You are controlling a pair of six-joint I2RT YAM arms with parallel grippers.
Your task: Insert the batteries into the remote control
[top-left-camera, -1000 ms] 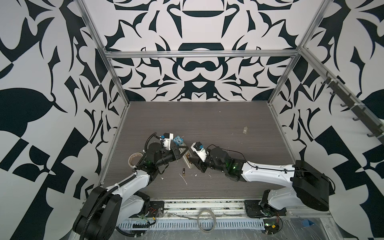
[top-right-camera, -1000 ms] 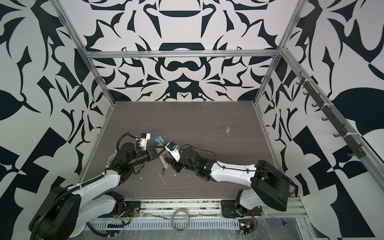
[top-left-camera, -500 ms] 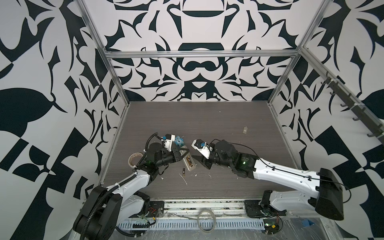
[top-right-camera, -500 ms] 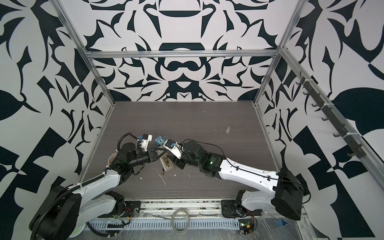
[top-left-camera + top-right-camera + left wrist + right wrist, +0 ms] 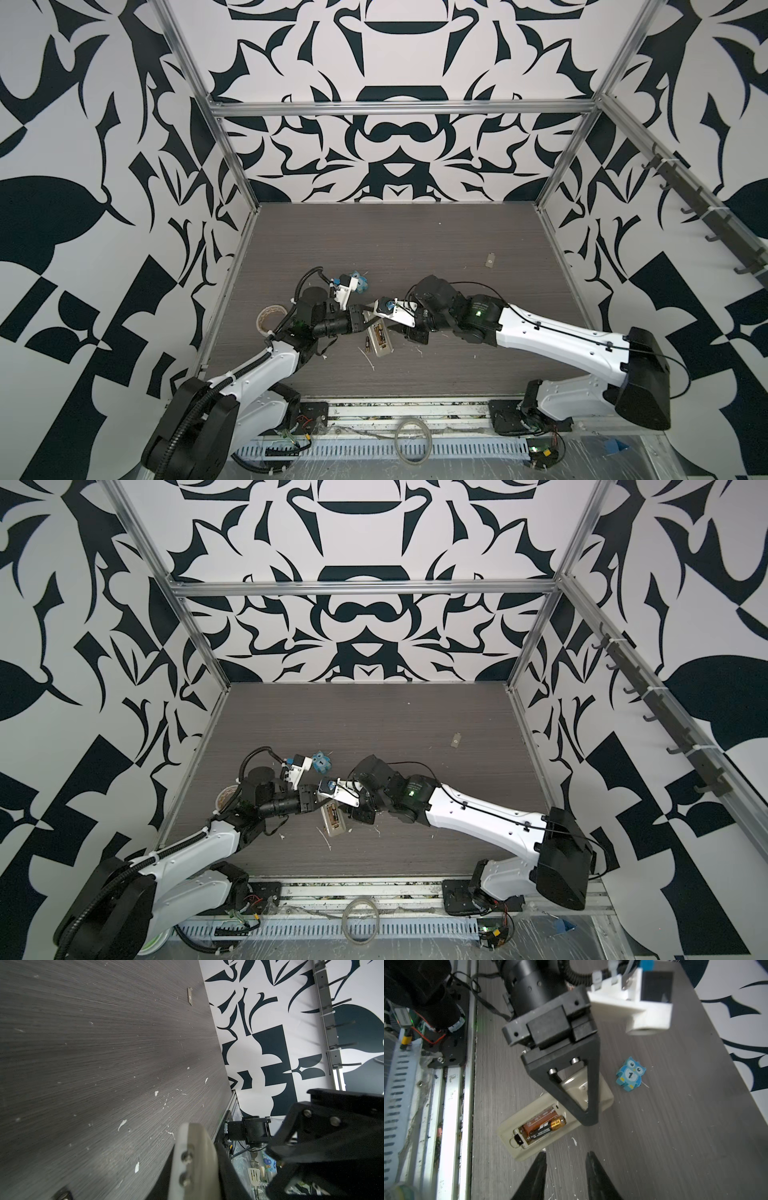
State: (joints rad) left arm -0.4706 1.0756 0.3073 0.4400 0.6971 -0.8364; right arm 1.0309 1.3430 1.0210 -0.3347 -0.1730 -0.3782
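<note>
Here the remote control [image 5: 508,1126] is held back-up above the surface [image 5: 415,249], left of centre and toward the near edge in both top views [image 5: 380,340] [image 5: 334,818]. Its length runs roughly near to far. The battery bay in its near half is uncovered, and the batteries [image 5: 548,1126] lie in it side by side and lengthwise. One is black with a gold end and the one beside it is copper-coloured.

The left gripper [image 5: 588,1120] is rolled onto its side, its jaws clamped on the remote's far half. One black triangular finger [image 5: 571,1095] lies flat across the pale back, with its tip just beside the bay.

The right gripper [image 5: 565,1153] reaches in from the right. Its jaws are apart with nothing between them, and the tips sit just off the remote's right long side without touching it.

A small blue owl figure [image 5: 631,1077] marked "1" stands just beyond the remote's far end. A small grey cover plate [image 5: 491,259] lies well apart, far and right.
</note>
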